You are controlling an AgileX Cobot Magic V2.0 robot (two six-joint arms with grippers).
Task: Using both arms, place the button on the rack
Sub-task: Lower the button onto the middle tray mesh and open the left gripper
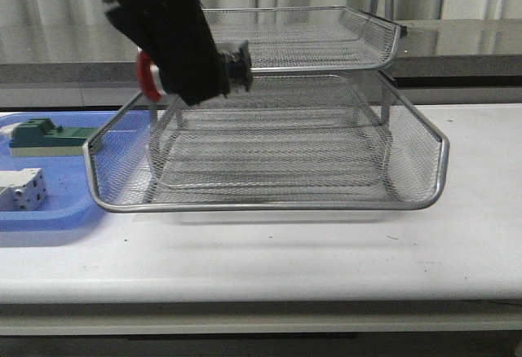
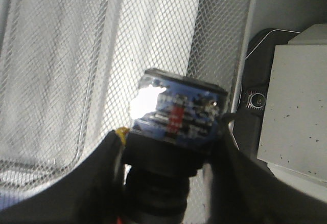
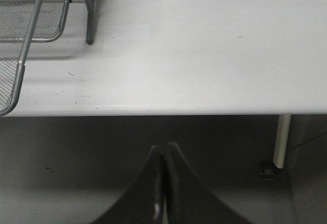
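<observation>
Far left on the desk (image 1: 326, 267) I am seeing a blue tray (image 1: 57, 210) carrying a green flat block (image 1: 45, 137) and, nearer me, a white-grey block (image 1: 23, 188).

Left hand (image 1: 200, 68) is hovering above the left rear of the rack (image 1: 269, 141), over the pulled-out middle tier and just in front of the top tier's edge. It is pinching the button (image 1: 236, 63) by its black collar; the red cap is poking out on the left side of the hand, the blue-black body sticking out to the right. In the left wrist view the button (image 2: 176, 111) is hanging clear above the mesh, not touching it.

Right hand (image 3: 162, 183): I am reading its fingers as pressed together, holding nothing, off the desk edge beside the rack's corner (image 3: 30, 24). It is not showing in the front view.
</observation>
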